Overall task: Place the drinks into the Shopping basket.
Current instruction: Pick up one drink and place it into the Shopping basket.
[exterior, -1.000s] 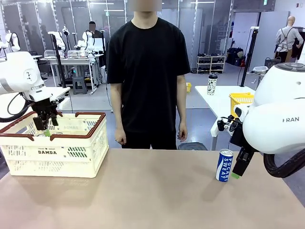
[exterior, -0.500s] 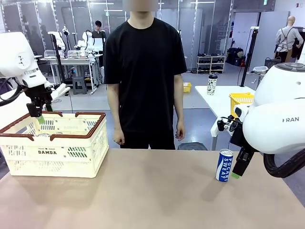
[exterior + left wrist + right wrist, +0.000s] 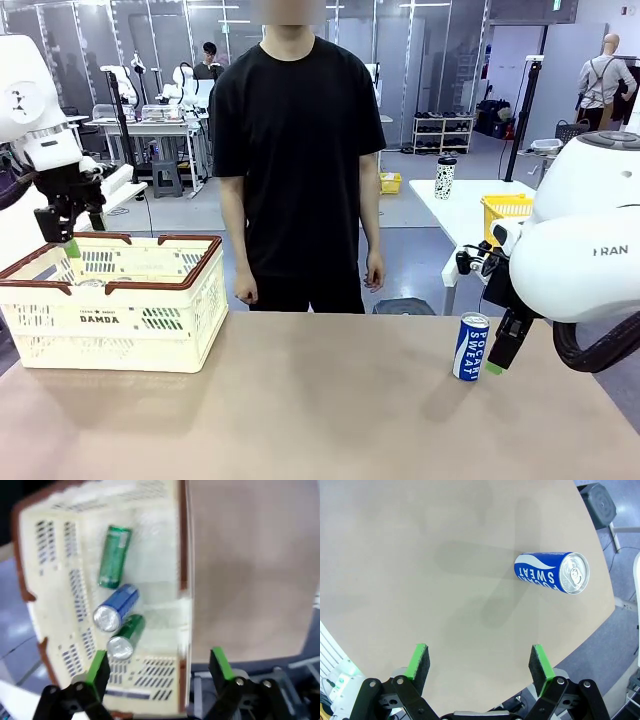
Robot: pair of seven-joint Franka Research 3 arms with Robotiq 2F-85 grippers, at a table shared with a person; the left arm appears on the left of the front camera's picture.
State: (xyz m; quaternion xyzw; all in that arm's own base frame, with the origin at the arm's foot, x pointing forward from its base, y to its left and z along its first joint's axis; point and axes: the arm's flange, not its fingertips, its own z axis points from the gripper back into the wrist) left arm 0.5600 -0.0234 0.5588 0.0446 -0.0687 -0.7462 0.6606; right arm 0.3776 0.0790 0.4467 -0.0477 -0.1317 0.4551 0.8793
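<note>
Tabletop [image 3: 320, 410]: Shopping basket [image 3: 100, 335] sits at my left end. My left hand [image 3: 62, 232] has lifted out and now hangs over the basket's far-left rim, jaws wide, empty. Three cans lie inside the basket: green can [image 3: 115, 556], blue can [image 3: 116, 607], second green can [image 3: 126, 636]. Well right of the basket, the Pocari can [image 3: 470, 347] stands upright just beside my right hand [image 3: 500, 357], which is open and empty. I judge this the last drink to fetch.

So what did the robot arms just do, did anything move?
The left pincer lifted up out of the Shopping basket and pulled back toward the robot's left, open and empty. The person shuffled a little the same way. The right pincer stayed open beside the blue can standing on the table, and the basket did not move.
</note>
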